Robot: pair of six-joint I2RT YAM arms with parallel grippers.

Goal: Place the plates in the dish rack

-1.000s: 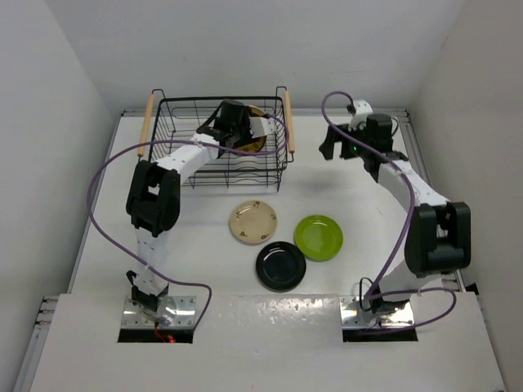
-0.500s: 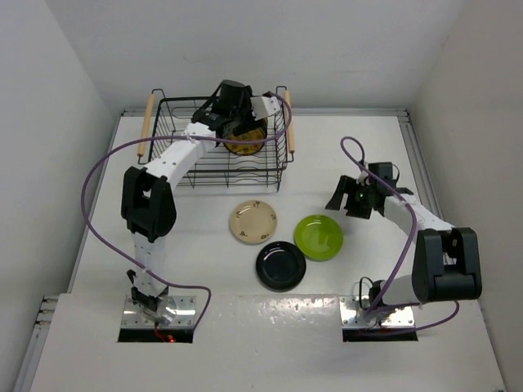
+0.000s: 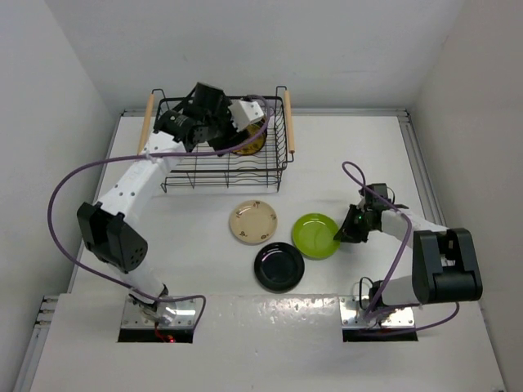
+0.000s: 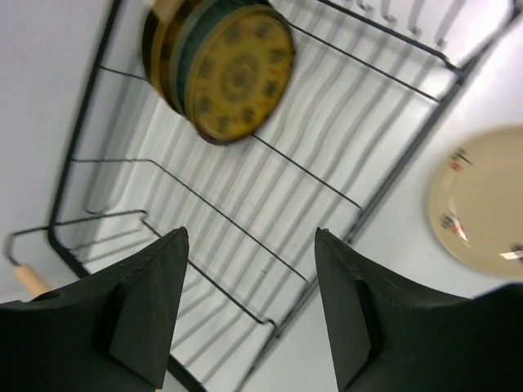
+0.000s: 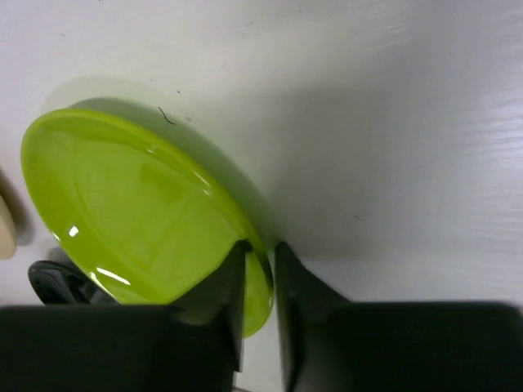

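The lime green plate [image 3: 315, 235] lies right of centre on the table, and my right gripper [image 3: 343, 232] is shut on its right rim. In the right wrist view both fingers pinch the green plate's [image 5: 139, 212] edge at my right gripper [image 5: 260, 249]. A cream plate [image 3: 253, 221] and a glossy black plate [image 3: 279, 266] lie beside it. The black wire dish rack [image 3: 221, 171] holds a mustard-brown plate [image 4: 241, 77] standing on edge against a teal-grey one [image 4: 181, 45]. My left gripper [image 4: 249, 233] hovers open and holds nothing above the rack's floor.
The rack has two wooden handles, one on the left [image 3: 147, 122] and one on the right [image 3: 288, 122]. White walls close in the table at the back and both sides. Purple cables loop from both arms.
My right arm swung down from the back right to the green plate and shut on its rim. My left gripper pulled up from the plates standing in the rack.
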